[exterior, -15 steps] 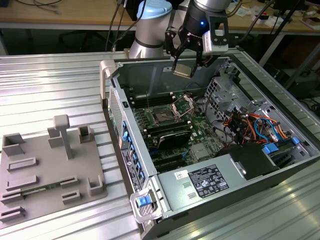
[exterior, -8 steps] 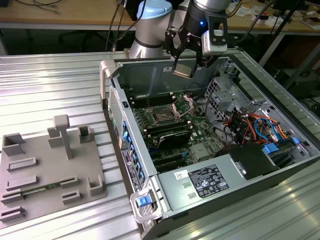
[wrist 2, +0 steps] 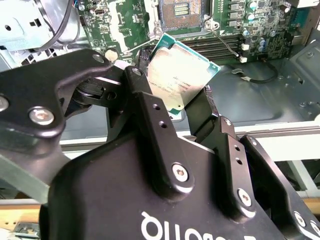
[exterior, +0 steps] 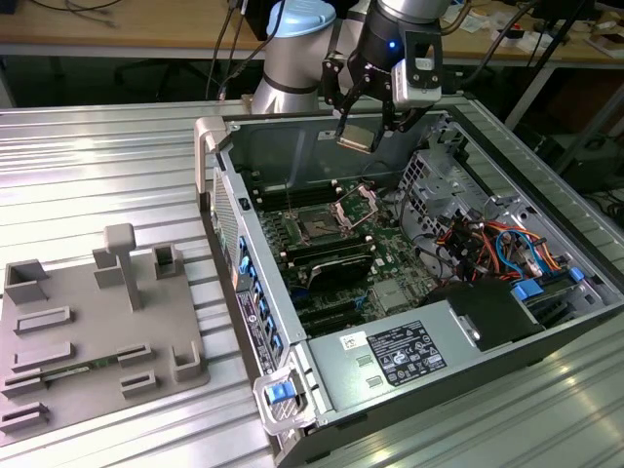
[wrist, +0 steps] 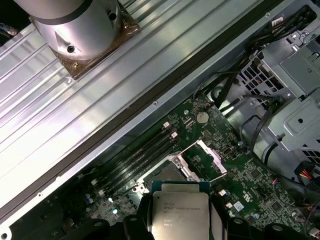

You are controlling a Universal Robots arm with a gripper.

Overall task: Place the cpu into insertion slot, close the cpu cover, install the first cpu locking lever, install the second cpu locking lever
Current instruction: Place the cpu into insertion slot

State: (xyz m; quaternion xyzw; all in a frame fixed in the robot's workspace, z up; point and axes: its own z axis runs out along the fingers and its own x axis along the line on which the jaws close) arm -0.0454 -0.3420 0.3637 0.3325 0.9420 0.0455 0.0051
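cpu [wrist 2: 182, 75]: silvery metal top, dull sheen
cpu cover [wrist: 214, 159]: bright shiny metal
gripper [wrist 2: 172, 87]: black, smooth, semi-gloss
table [exterior: 97, 156]: ribbed pale metal

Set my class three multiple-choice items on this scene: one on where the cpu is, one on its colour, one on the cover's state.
1. Where is the cpu? A on the table; B held by the gripper; C on the grey tray.
2. Its top face is: A silvery; B red; C black.
3. The cover is: A shut flat; B raised open; C bent double.
Answers: 1 B, the fingers clamp its edges in the second wrist view; 2 A, it has a pale metal sheen; 3 B, the frame stands tilted up on its hinge.
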